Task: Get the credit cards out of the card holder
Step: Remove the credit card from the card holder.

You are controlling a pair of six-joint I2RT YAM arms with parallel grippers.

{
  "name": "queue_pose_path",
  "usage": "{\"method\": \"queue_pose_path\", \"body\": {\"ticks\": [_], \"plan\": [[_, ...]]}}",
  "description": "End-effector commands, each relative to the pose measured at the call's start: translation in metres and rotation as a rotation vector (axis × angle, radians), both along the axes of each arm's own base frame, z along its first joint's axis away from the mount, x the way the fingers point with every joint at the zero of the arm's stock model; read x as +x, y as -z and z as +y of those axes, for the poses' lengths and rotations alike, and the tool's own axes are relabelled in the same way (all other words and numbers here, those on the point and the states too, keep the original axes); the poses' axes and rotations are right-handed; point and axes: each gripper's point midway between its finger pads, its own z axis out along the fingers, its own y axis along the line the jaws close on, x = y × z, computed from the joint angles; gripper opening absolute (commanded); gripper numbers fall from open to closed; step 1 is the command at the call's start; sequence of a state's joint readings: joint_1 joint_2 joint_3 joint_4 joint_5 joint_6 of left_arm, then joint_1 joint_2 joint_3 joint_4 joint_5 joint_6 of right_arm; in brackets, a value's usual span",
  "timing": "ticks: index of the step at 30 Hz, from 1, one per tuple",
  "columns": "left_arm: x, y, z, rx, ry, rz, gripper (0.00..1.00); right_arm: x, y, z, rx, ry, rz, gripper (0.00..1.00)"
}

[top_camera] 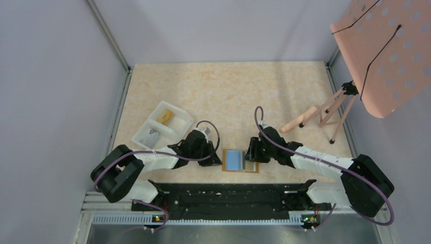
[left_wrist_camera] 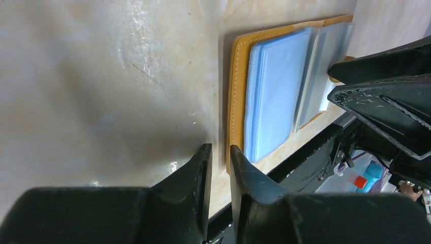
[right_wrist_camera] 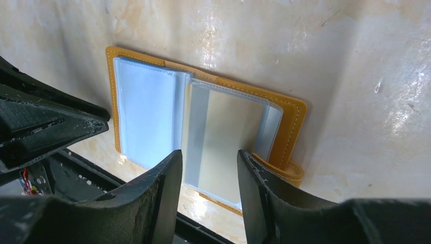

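Observation:
The card holder (top_camera: 240,161) is a tan-orange wallet lying open and flat near the table's front edge, between my two grippers. A light blue card (top_camera: 233,160) sits in its left clear sleeve and a whitish card (top_camera: 250,163) in its right sleeve. My left gripper (top_camera: 217,159) is at the wallet's left edge, its jaws almost together with nothing between them (left_wrist_camera: 220,148); the wallet rim (left_wrist_camera: 236,91) lies just past the tips. My right gripper (top_camera: 252,155) is open, its jaws (right_wrist_camera: 209,153) astride the whitish card (right_wrist_camera: 228,127) from the right. The blue card (right_wrist_camera: 145,117) lies left of it.
A white two-compartment tray (top_camera: 152,133) with a yellow item (top_camera: 163,117) stands at the left. A pink perforated board (top_camera: 386,51) on a wooden stand (top_camera: 325,112) is at the back right. The black base rail (top_camera: 228,195) runs just in front of the wallet's near edge.

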State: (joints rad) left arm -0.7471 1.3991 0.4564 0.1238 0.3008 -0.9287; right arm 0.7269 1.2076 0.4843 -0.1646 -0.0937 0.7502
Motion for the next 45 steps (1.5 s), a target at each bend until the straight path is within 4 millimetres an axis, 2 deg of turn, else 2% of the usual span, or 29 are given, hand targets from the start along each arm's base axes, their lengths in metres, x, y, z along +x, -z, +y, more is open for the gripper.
{"method": "queue_pose_path", "body": {"ticks": [1, 5, 9, 12, 17, 22, 26, 33, 40, 45], "plan": [[0.001, 0.001, -0.002, 0.003, 0.014, -0.009, 0.25, 0.005, -0.003, -0.003, -0.028, 0.003, -0.040, 0.45], [0.000, -0.001, -0.002, -0.003, 0.009, -0.006, 0.24, 0.006, -0.015, -0.004, -0.023, 0.001, -0.059, 0.45], [0.004, -0.013, -0.002, -0.016, -0.006, -0.032, 0.24, 0.000, -0.035, 0.008, 0.047, -0.046, -0.063, 0.45], [0.010, -0.023, -0.003, -0.014, -0.014, -0.061, 0.24, -0.003, -0.043, 0.014, 0.077, -0.050, -0.061, 0.45], [0.013, -0.030, -0.008, -0.036, 0.004, -0.083, 0.26, -0.008, -0.035, 0.012, 0.066, -0.031, -0.036, 0.45], [0.013, -0.048, -0.026, -0.122, 0.072, -0.110, 0.26, -0.013, -0.025, 0.000, 0.027, 0.008, -0.009, 0.46], [0.010, -0.053, -0.038, -0.177, 0.119, -0.112, 0.25, -0.012, -0.020, -0.008, 0.001, 0.038, -0.020, 0.47], [0.006, -0.039, -0.046, -0.185, 0.159, -0.086, 0.23, -0.013, -0.009, -0.016, -0.034, 0.057, -0.016, 0.49], [0.003, -0.015, -0.040, -0.135, 0.141, -0.039, 0.21, -0.013, 0.004, -0.023, -0.071, 0.079, -0.012, 0.50], [-0.001, -0.004, -0.035, -0.110, 0.131, -0.018, 0.21, -0.011, -0.002, -0.022, -0.062, 0.077, -0.027, 0.51]]}}
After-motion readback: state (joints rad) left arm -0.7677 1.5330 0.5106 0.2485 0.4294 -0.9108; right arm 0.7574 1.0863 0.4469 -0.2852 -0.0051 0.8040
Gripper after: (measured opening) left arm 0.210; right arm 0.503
